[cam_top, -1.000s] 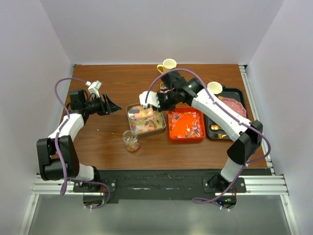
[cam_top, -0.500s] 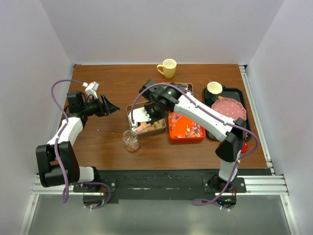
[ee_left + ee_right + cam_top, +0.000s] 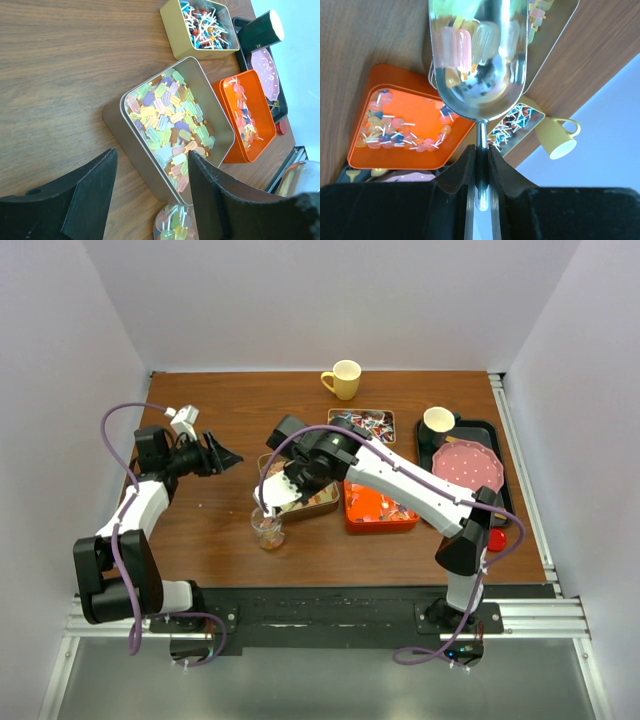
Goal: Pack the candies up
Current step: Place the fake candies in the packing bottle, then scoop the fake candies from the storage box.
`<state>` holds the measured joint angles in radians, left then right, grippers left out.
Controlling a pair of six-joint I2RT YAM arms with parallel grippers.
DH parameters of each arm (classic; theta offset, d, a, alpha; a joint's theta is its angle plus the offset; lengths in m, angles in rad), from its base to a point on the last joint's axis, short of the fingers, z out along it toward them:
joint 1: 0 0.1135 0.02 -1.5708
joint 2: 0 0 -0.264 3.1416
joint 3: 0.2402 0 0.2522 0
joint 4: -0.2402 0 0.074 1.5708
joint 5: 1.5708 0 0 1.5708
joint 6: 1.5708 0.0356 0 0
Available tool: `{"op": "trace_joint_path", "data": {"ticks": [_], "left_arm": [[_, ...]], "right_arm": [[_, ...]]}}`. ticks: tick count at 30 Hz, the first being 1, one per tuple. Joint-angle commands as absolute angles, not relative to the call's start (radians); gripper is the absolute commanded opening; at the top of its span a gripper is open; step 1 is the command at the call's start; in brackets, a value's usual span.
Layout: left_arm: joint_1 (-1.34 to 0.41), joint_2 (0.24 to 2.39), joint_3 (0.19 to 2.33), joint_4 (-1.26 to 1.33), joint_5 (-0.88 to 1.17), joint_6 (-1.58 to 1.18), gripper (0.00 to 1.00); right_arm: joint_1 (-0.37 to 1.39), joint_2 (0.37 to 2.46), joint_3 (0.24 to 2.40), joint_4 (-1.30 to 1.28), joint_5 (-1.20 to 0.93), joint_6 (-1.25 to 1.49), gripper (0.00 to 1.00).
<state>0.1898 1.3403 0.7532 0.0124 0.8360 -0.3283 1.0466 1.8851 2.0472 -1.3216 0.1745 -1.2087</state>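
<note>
1. Right wrist view: the right gripper pinches the handle of a metal scoop carrying a few pastel candies.
2. The scoop is near a glass jar, beside the candy-filled tin.
3. The left gripper hangs spread, holding nothing.

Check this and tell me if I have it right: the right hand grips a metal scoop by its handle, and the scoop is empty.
One thing is wrong. The right hand does grip the metal scoop by its handle, but the scoop is not empty: a few pastel candies lie in its bowl. The right wrist view shows this.
</note>
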Motion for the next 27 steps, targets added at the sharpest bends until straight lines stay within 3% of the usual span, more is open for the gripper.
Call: {"op": "trace_joint_path", "data": {"ticks": [1,19,22,23,24,27], "left_arm": [[0.201,1.312,0.746,0.066,0.848,-0.348,0.63],[0.202,1.287,0.738,0.098,0.917,-0.377,0.63],[0.201,1.272,0.729,0.136,0.987,-0.393,0.38],[0.201,1.266,0.724,0.159,1.014,-0.405,0.19],[0.201,1.256,0.703,0.194,1.041,-0.454,0.11],[0.196,1.244,0.641,0.403,1.153,-0.613,0.01]], "right_arm": [[1.072,1.904,2.103,-1.362,0.276,-1.227,0.00],[1.083,1.881,2.068,-1.315,0.354,-1.223,0.00],[1.036,1.904,2.071,-1.281,0.311,-1.151,0.00],[1.020,1.916,2.092,-1.276,0.301,-1.106,0.00],[1.005,1.949,2.108,-1.284,0.292,-1.083,0.00],[0.944,2.003,2.169,-1.289,0.247,-1.008,0.00]]}}
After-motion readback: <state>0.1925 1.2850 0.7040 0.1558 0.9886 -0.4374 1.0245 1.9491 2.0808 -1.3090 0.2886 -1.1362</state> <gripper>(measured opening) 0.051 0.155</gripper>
